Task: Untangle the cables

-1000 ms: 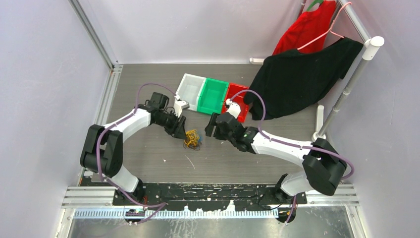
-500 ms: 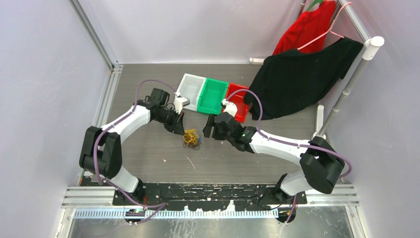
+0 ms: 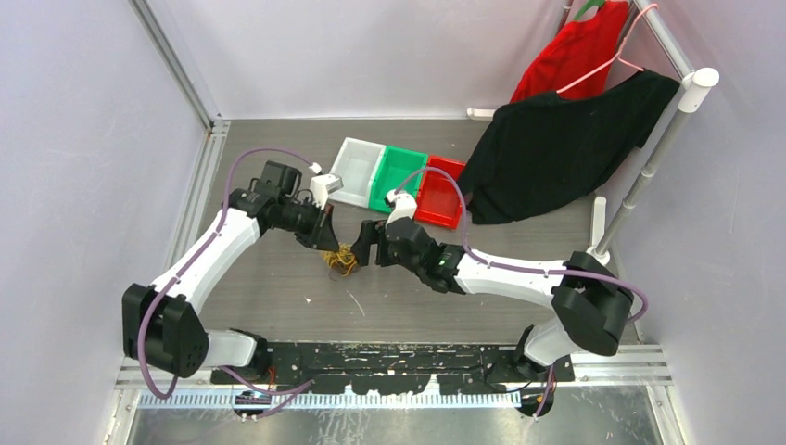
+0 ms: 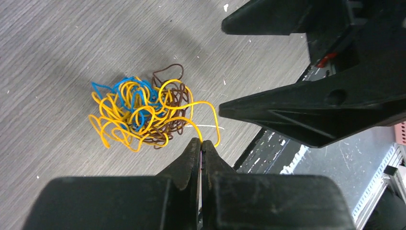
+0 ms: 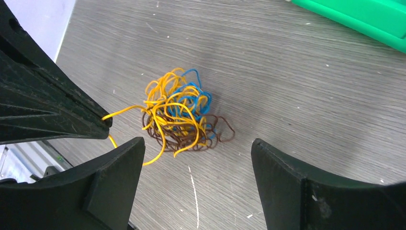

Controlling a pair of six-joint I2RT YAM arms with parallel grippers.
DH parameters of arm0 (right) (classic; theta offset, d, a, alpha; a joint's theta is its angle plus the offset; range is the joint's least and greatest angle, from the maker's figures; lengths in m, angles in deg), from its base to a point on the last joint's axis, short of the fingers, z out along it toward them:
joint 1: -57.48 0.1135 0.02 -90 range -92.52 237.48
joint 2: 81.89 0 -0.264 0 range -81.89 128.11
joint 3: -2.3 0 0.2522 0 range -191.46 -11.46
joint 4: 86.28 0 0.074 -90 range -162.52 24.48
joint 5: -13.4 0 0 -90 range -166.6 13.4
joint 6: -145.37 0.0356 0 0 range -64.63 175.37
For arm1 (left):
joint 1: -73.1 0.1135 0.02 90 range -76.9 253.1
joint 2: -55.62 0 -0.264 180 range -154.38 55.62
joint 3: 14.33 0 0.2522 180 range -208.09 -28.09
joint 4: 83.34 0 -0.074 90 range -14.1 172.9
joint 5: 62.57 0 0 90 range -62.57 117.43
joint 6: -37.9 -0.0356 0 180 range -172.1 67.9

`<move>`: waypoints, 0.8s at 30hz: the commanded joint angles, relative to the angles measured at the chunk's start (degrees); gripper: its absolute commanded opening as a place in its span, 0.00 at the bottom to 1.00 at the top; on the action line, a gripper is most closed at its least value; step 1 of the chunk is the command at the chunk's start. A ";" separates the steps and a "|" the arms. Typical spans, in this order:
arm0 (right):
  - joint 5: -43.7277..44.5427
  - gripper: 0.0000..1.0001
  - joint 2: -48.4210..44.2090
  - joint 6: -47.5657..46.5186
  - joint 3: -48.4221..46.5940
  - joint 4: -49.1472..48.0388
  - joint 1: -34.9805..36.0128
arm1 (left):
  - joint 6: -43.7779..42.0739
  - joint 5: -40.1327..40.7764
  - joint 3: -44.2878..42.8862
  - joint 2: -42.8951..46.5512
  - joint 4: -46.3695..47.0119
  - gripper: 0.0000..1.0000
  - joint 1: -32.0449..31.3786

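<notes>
While the cables (image 4: pixel 139 115) are lying bunched on the counter (image 3: pixel 278 278) near the green bin (image 3: pixel 399 178), left fingers (image 4: pixel 189 165) are pinching one yellow strand (image 4: pixel 203 106), likely anchoring it; right fingers (image 5: pixel 110 182) are gaping wide, likely for teasing loops.

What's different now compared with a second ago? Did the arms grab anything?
The left gripper shut on a yellow strand at the edge of the cables and dragged the bundle slightly left. The right gripper followed leftward, jaws opening wider, holding nothing. The bins and hanging clothes stayed put.
</notes>
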 commanded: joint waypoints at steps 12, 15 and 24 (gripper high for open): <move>-4.75 0.87 3.76 0.06 -3.63 -14.38 1.21 | -3.95 -10.17 -11.18 2.71 -12.78 0.00 -0.16; -4.45 0.87 5.22 0.83 -3.67 -16.19 1.22 | -3.71 -11.87 -12.99 2.70 -13.54 0.00 -0.19; -0.32 0.86 12.64 3.86 -6.70 -19.40 1.21 | -2.98 -16.67 -24.19 2.84 -20.93 0.00 -0.13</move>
